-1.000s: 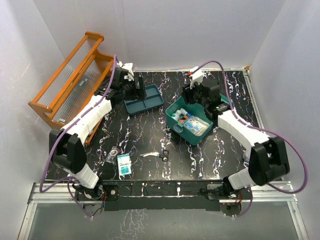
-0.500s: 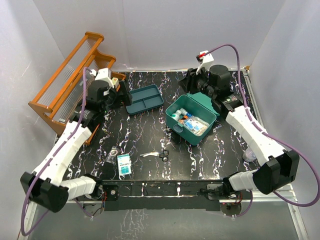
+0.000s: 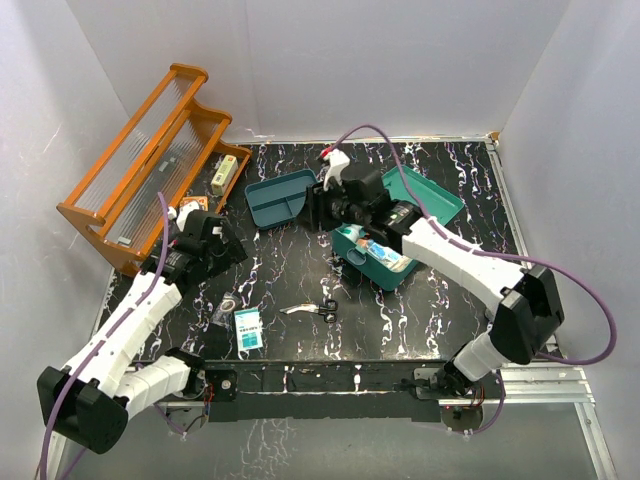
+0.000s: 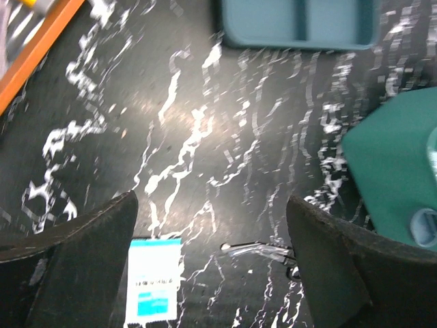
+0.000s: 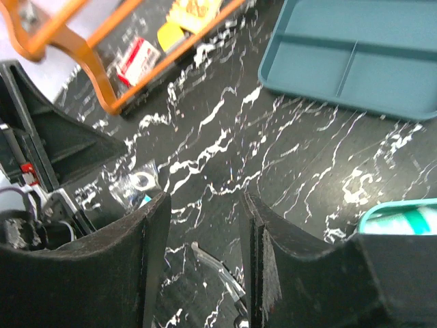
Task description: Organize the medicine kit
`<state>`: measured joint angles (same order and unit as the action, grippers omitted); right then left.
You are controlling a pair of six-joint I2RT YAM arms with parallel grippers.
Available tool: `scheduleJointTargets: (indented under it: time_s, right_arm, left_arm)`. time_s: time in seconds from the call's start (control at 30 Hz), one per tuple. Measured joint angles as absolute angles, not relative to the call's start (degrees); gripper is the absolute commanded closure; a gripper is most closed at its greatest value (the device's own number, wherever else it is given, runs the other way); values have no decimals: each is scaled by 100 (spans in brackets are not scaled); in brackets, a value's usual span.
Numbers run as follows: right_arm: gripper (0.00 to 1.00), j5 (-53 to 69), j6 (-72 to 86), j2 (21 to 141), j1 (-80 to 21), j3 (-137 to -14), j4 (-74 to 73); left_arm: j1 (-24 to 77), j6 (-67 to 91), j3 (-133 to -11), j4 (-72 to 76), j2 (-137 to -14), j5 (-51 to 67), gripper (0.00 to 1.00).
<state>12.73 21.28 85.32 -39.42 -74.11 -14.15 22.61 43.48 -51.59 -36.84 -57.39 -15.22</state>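
The medicine kit (image 3: 372, 262), a teal box, stands right of centre with its lid (image 3: 430, 190) laid back and several small packs inside. Its corner shows in the left wrist view as the kit (image 4: 396, 171). My right gripper (image 3: 318, 205) hovers between the kit and a teal tray (image 3: 285, 197), open and holding nothing (image 5: 205, 198). Scissors (image 5: 218, 270) lie on the table below its fingers. My left gripper (image 3: 228, 245) is at the left, open wide and holding nothing (image 4: 212, 201), above a white-and-blue packet (image 4: 153, 287) and the scissors (image 4: 263, 251).
An orange wooden rack (image 3: 150, 150) stands at the back left, with a yellow box (image 3: 222, 175) and a red pack (image 5: 136, 60) at its foot. A small clear bag (image 3: 228, 305) lies by the packet (image 3: 248, 328). The scissors (image 3: 312, 309) lie near the front.
My left arm has drawn back from the tray toward the near left. My right arm has swung from behind the kit to its left side, leaving the lid in plain view.
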Motion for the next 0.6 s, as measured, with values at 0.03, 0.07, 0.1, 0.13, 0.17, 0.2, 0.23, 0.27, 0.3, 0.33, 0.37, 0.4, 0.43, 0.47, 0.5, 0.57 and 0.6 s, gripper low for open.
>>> scheduleJointTargets:
  time_s: [0.03,0.07,0.1,0.13,0.17,0.2,0.23,0.27,0.3,0.33,0.37,0.4,0.43,0.47,0.5,0.57,0.6]
  right_arm:
    - [57,1214,2106,8632,-4062,-7411,-1455]
    - [57,1181,2091,8700,-4130,-7411,-1496]
    - [57,1127,2062,8785,-4202,-7411,-1553]
    - [57,1072,2038,8851,-4244,-7411,-1608]
    - [57,1033,2018,8895,-4270,-7411,-1653]
    - [58,978,1988,8932,-4292,-7411,-1702]
    - [58,923,1979,8941,-4303,-7408,-1737]
    - [59,888,1968,8941,-4309,-7406,-1758]
    - [59,860,1964,8936,-4309,-7404,-1761]
    - [60,834,1962,8936,-4311,-7402,-1758]
    - [61,814,1962,8936,-4313,-7384,-1756]
    - [62,794,1964,8934,-4313,-7354,-1747]
    - [62,779,1964,8932,-4313,-7319,-1752]
    - [63,755,1966,8932,-4313,-7273,-1763]
    - [63,744,1966,8932,-4313,-7238,-1767]
    - [64,722,1968,8932,-4318,-7177,-1787]
    - [64,714,1973,8930,-4320,-7153,-1798]
  left_arm:
    - [2261,4475,-5120,-3791,-5778,-1566,20]
    - [2261,4604,-5070,-3874,-5833,-1599,18]
    - [2259,4722,-5035,-3992,-5900,-1625,18]
    - [2259,4810,-5011,-4077,-5970,-1651,19]
    - [2259,4915,-4980,-4174,-6069,-1660,21]
    - [2259,5002,-4952,-4272,-6184,-1658,24]
    - [2255,5074,-4910,-4331,-6302,-1647,30]
    - [2250,5135,-4860,-4377,-6414,-1625,36]
    - [2235,5186,-4799,-4403,-6517,-1592,41]
    - [2222,5234,-4729,-4418,-6608,-1564,46]
    - [2215,5269,-4659,-4427,-6672,-1551,51]
    - [2200,5306,-4582,-4451,-6724,-1540,53]
    - [2187,5341,-4510,-4484,-6759,-1533,54]
    - [2176,5365,-4451,-4519,-6779,-1533,55]
    - [2158,5378,-4399,-4543,-6790,-1529,55]
    - [2141,5389,-4338,-4578,-6796,-1518,56]
    - [2137,5393,-4316,-4584,-6799,-1514,57]
